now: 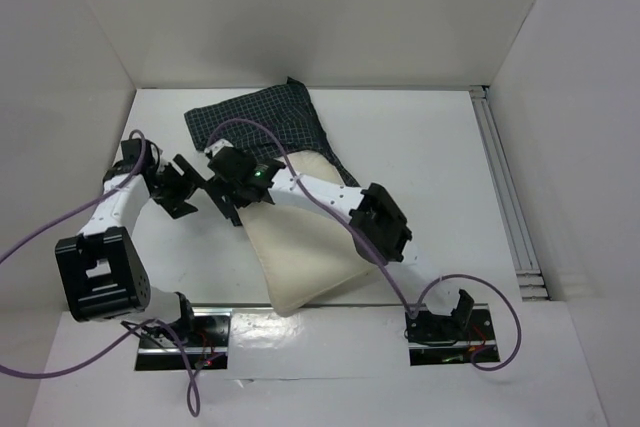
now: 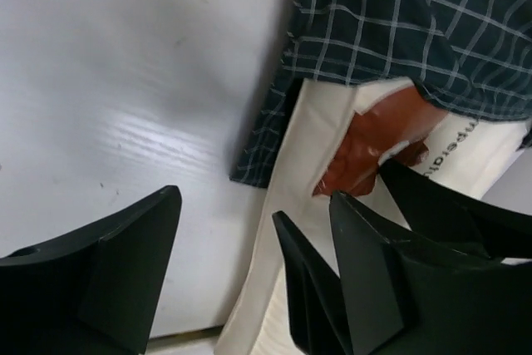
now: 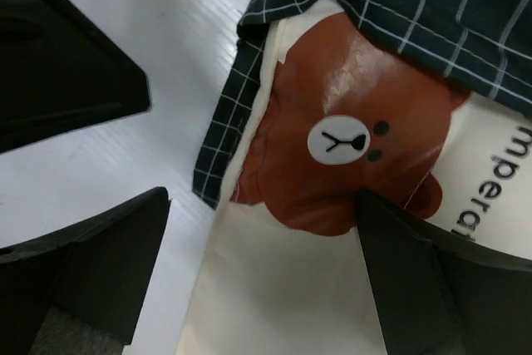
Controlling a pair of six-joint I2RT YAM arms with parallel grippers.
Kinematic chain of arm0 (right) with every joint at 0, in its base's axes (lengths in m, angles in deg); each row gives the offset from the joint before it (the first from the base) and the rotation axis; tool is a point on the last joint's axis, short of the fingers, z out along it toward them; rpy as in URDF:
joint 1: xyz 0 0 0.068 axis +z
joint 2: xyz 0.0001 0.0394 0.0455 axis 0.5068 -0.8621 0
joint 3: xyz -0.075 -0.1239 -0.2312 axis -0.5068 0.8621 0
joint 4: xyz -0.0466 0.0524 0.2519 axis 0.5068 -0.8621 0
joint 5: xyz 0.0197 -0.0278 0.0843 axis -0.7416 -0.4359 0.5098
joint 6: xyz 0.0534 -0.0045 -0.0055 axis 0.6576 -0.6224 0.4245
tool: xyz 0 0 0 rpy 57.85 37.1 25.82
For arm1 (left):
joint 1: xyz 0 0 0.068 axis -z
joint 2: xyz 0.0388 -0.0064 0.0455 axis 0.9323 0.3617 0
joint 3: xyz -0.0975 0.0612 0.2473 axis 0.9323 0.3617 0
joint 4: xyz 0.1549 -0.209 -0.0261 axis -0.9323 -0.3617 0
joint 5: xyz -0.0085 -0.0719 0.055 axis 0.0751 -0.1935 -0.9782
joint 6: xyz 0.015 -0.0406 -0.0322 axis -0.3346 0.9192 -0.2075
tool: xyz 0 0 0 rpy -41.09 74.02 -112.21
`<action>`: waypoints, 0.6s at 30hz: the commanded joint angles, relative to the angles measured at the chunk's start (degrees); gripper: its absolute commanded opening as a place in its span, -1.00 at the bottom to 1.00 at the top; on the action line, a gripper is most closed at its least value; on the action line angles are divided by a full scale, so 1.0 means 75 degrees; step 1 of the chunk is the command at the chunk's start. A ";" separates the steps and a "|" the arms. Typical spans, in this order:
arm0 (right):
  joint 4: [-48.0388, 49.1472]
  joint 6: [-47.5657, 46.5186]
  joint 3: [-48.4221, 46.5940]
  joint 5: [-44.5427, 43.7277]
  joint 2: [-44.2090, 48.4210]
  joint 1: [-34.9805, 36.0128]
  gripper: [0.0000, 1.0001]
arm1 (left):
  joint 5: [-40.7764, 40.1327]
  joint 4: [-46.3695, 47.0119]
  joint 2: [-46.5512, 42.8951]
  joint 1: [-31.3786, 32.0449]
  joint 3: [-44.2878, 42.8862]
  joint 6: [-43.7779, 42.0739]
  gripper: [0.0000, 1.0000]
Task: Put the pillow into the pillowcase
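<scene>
Right gripper [image 3: 262, 280] is hanging with its jaws spread, gripping nothing, over the cream pillow [image 3: 274, 326]. Black lettering [image 3: 490, 197] beside its right finger is showing only "mpera", the rest cut off by the frame edge. A brown bear face [image 3: 341, 147] is lying ahead, its top hiding under the navy, white-checked pillowcase [image 3: 416, 6]. Left gripper [image 2: 224, 288] is standing spread too, empty, alongside.

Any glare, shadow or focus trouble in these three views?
Top external: even light, sharp, only soft shadows. Left wrist: sheen on the table, near fingers dark with little detail, pillowcase grid crisp. Right wrist: glossy highlights on the bear print of the pillow, lettering cut by the frame edge.
</scene>
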 commanded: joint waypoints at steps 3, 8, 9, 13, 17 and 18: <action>-0.0914 0.0074 -0.1288 -0.0411 -0.0995 -0.0336 -0.06 | 0.0831 0.1163 0.0837 -0.0086 0.0387 -0.0536 0.65; 0.0009 0.0168 0.0650 0.1058 0.0337 -0.0863 -1.00 | 0.0636 0.1713 0.0958 0.0417 0.0749 -0.0536 0.52; 0.0650 0.0273 0.1075 0.1448 0.1060 -0.1189 -1.00 | 0.0635 0.1796 0.0958 0.0569 0.0820 -0.0536 0.54; 0.1301 0.0485 0.2157 0.2821 0.2121 -0.1801 -1.00 | 0.0159 0.1973 0.0958 0.1038 0.1032 -0.0537 0.65; 0.1207 0.0403 0.2157 0.3431 0.2274 -0.2000 -1.00 | 0.0085 0.2253 0.1286 0.1578 0.0950 -0.0362 0.65; 0.1138 0.0403 0.2157 0.3513 0.2274 -0.2001 -1.00 | 0.0084 0.2474 0.1286 0.1648 0.1031 -0.0361 0.65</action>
